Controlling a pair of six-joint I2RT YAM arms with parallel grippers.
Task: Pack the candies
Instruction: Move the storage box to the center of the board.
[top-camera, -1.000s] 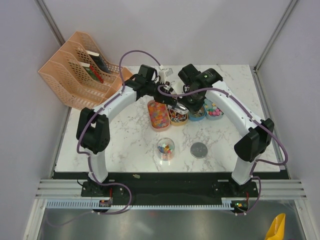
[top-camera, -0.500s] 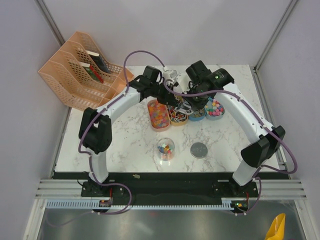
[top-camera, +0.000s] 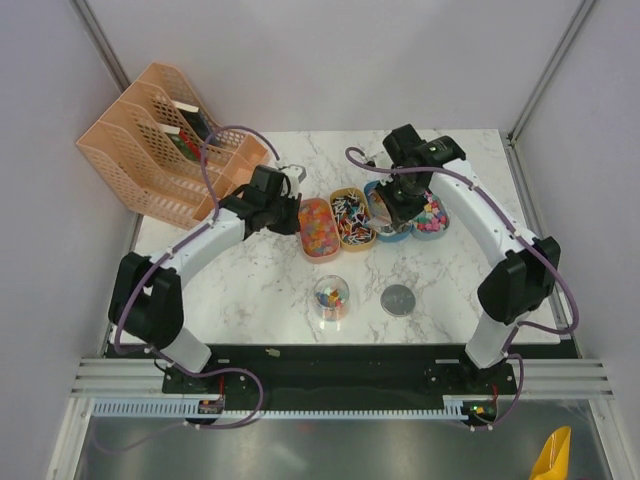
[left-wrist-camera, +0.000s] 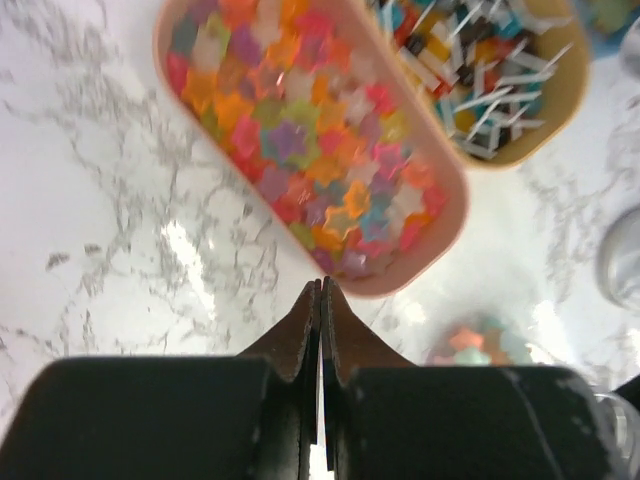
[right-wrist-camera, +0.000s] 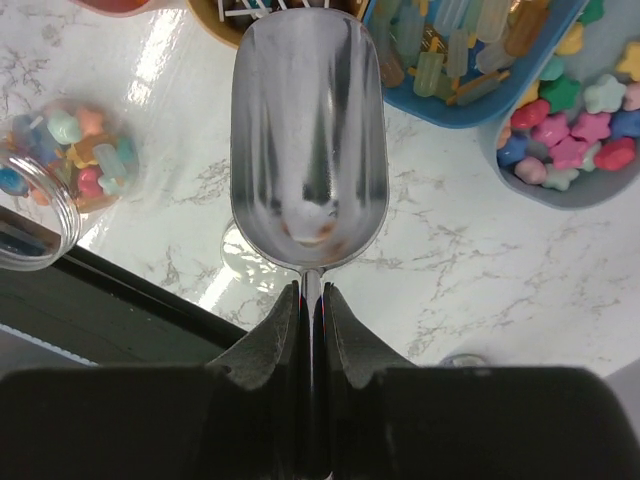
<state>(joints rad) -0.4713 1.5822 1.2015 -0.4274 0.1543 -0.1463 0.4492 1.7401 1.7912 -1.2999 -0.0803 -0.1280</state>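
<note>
Candies fill several oval trays: star-shaped ones in the pink tray (top-camera: 318, 226) (left-wrist-camera: 310, 130), small ones on white sticks in the orange tray (top-camera: 352, 217) (left-wrist-camera: 500, 70), stick-shaped ones in the blue tray (right-wrist-camera: 470, 50), stars in the grey-blue tray (right-wrist-camera: 570, 140). More lie in the open clear jar (top-camera: 331, 297) (right-wrist-camera: 45, 185). My right gripper (right-wrist-camera: 313, 292) is shut on the handle of a metal scoop (right-wrist-camera: 308, 140), held over the table between jar and blue tray. A pale blur in its bowl could be a reflection. My left gripper (left-wrist-camera: 320, 285) is shut on nothing, just left of the pink tray.
The jar's grey lid (top-camera: 398, 299) lies on the marble to the right of the jar. Peach file racks (top-camera: 165, 140) stand at the back left. The table's dark front edge (right-wrist-camera: 130, 290) runs just below the jar.
My left arm has drawn back to the left, off the trays. My right arm has barely moved and holds the scoop over the blue trays.
</note>
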